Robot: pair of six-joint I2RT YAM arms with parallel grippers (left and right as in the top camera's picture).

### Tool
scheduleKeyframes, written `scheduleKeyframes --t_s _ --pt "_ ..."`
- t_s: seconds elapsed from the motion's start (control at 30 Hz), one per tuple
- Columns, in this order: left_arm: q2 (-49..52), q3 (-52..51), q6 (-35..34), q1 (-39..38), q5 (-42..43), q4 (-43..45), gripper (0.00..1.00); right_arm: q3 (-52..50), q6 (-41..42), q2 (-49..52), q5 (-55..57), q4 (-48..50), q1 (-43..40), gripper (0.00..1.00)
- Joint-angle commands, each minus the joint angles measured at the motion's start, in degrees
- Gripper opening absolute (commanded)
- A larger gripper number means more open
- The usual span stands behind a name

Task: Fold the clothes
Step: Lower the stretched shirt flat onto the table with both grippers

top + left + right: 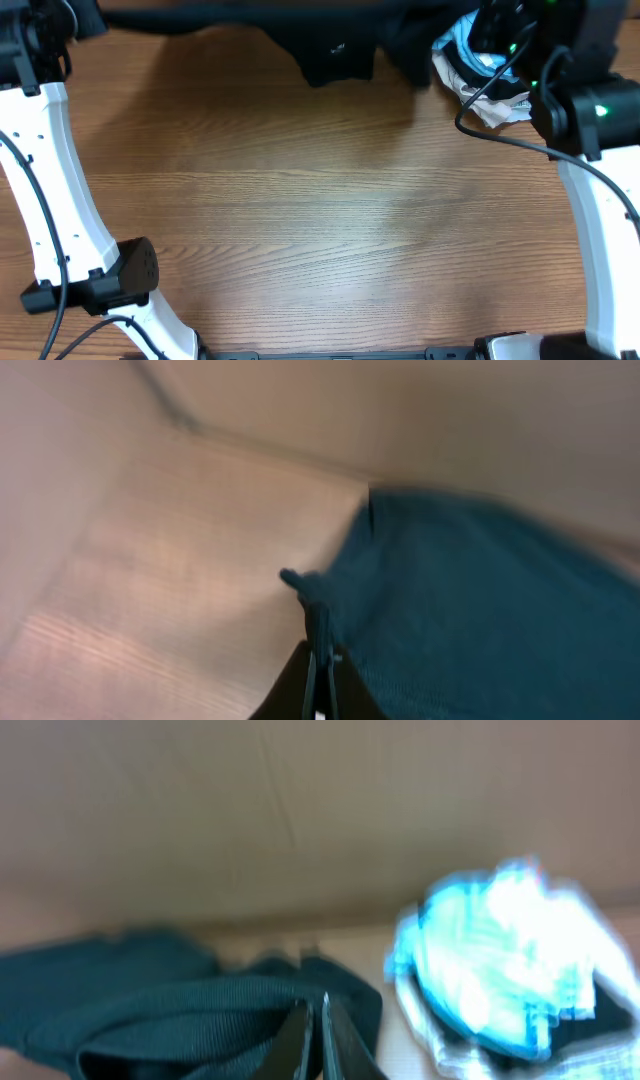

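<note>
Soft and floppy (draped along the frame's top), the black top [335, 50] wants corner holds; left gripper [318, 622] and right gripper [316, 1010] each appear clamped on its edge.

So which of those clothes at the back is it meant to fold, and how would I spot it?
Look along the far edge of the wooden table. The black top is the big dark piece stretched across most of it. Unlike the light blue printed garment and the pale crumpled one beside it, it is plain black with a tiny white logo.
</note>
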Motion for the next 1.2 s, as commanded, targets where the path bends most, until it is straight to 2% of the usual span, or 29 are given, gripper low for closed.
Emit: scheduleKeyframes --t_s 0.0,0.13,0.37,0.7,1.17 --pt "6.6 0.8 -1.2 0.3 -0.7 -8.6 0.04 0.9 -0.1 5.2 -4.0 -7.4 -0.7 0.04" --pt "11.6 0.8 -3.3 0.3 -0.8 -17.9 0.04 0.1 2.6 8.8 -8.1 -15.3 -0.7 0.04" --pt "12.1 -4.6 -4.5 0.2 5.7 -17.7 0.04 -5.4 5.3 9.2 -13.2 -18.1 -0.7 0.04" --pt "6.0 -12.9 -4.3 0.2 5.9 -17.7 0.04 -6.1 5.7 5.8 -13.0 -26.5 -0.2 0.04" --pt "-6.0 -23.7 -5.2 0.1 5.6 -17.7 0.04 -25.2 9.6 -7.5 -13.2 -22.2 0.6 0.04"
